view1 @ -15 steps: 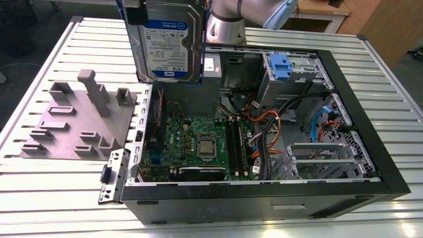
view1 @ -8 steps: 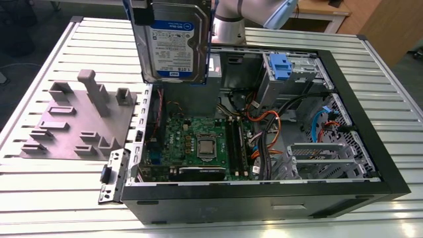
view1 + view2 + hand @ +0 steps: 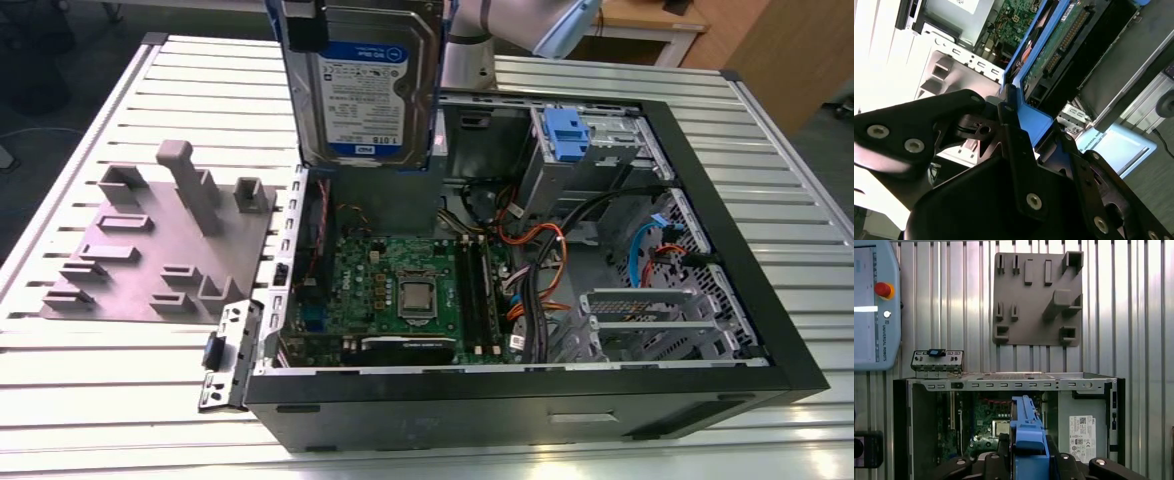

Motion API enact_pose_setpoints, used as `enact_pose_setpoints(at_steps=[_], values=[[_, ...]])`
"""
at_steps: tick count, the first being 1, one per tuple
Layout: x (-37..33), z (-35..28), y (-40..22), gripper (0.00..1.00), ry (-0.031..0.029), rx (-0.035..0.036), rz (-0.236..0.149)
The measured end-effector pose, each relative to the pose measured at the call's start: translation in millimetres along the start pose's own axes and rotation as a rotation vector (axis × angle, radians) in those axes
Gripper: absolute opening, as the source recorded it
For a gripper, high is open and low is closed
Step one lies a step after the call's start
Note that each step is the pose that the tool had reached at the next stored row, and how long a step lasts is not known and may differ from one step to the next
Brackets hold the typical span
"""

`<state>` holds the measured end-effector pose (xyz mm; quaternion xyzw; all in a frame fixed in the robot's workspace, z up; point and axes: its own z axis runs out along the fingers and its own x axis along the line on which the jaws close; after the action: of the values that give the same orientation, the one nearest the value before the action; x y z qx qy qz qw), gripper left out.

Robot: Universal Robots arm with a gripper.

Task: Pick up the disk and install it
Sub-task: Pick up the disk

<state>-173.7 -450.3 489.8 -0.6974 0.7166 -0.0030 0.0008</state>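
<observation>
The black pincer (image 3: 1028,452) is clamped tight on the blue end of the flat silver disk in its blue plastic carrier (image 3: 363,85) — the disk hangs straight below it, long axis upright — above the open black computer case (image 3: 534,395) on the slatted table (image 3: 120,380).

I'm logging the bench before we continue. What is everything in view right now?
table: one, slatted metal, under everything
computer case: one, black, side open, lying on the table
disk: one, silver with white-and-blue label and blue frame, held upright above the computer case
circuit board: one, green, inside the case
drive carrier: one, blue, in the case's bay
cables: several, orange and black, inside the case
fixture plate: one, grey, on the table at the exterior view's left of the case
control tablet: one, pale blue-grey with red button, on the table
arm: one, grey, behind the disk
gripper: one, black, shut on the disk's blue end
</observation>
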Motion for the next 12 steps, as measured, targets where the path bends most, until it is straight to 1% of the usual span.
enact_pose_setpoints(at_steps=[4,12], values=[[-0.1,0.1,-3.6,0.36,0.0,0.0,0.0],[-0.1,0.0,-5.4,0.36,0.0,0.0,0.0]])
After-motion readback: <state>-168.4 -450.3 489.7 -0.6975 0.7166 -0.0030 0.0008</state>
